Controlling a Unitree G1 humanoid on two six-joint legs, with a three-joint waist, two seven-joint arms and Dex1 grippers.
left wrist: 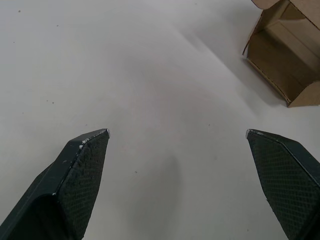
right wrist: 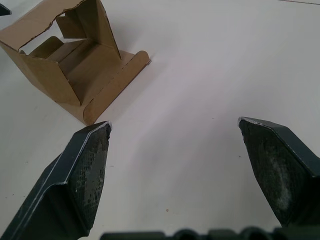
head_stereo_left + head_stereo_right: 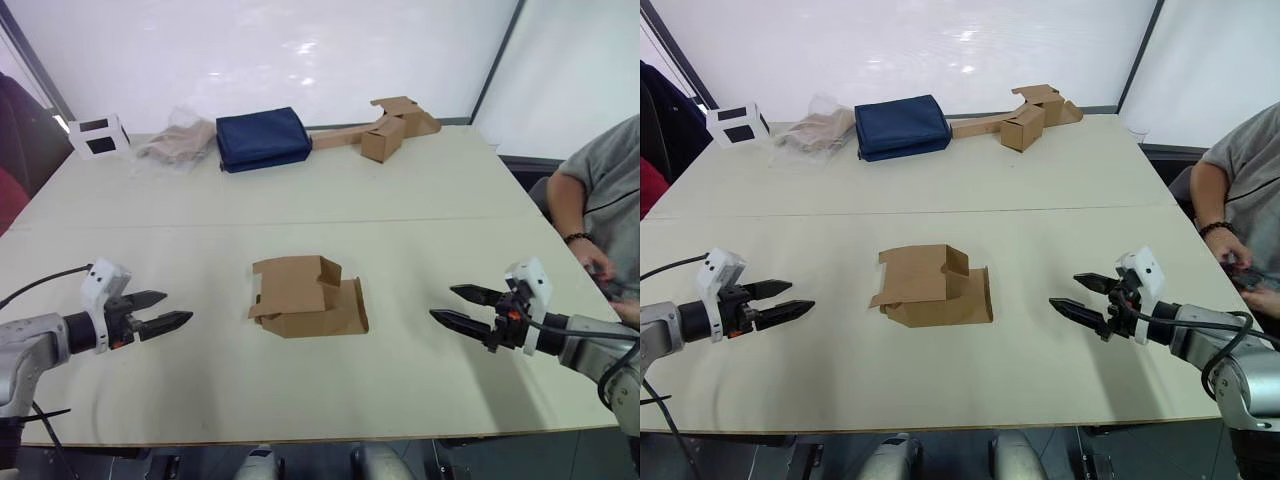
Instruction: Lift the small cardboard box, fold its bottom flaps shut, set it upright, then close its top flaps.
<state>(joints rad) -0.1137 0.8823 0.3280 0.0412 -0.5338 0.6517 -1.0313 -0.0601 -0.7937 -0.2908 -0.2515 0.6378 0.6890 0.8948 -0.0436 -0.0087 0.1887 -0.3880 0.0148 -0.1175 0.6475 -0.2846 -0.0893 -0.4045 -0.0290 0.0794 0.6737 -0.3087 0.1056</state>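
The small cardboard box (image 3: pixel 305 296) lies on its side in the middle of the table, partly flattened, its flaps hanging loose at both ends. One open end faces my right gripper, and the hollow inside (image 2: pixel 75 60) shows in the right wrist view. My left gripper (image 3: pixel 165 312) hovers open over the table, well to the left of the box. Well to the right of the box, my right gripper (image 3: pixel 462 305) is open too. Both are empty. A corner of the box (image 1: pixel 282 60) appears in the left wrist view.
Along the far edge stand a white cube with black squares (image 3: pixel 98 136), a crumpled plastic bag (image 3: pixel 178 142), a folded navy cloth bag (image 3: pixel 262 138) and a brown box joined to a long cardboard strip (image 3: pixel 385 128). A seated person's arm (image 3: pixel 590 215) is at the right edge.
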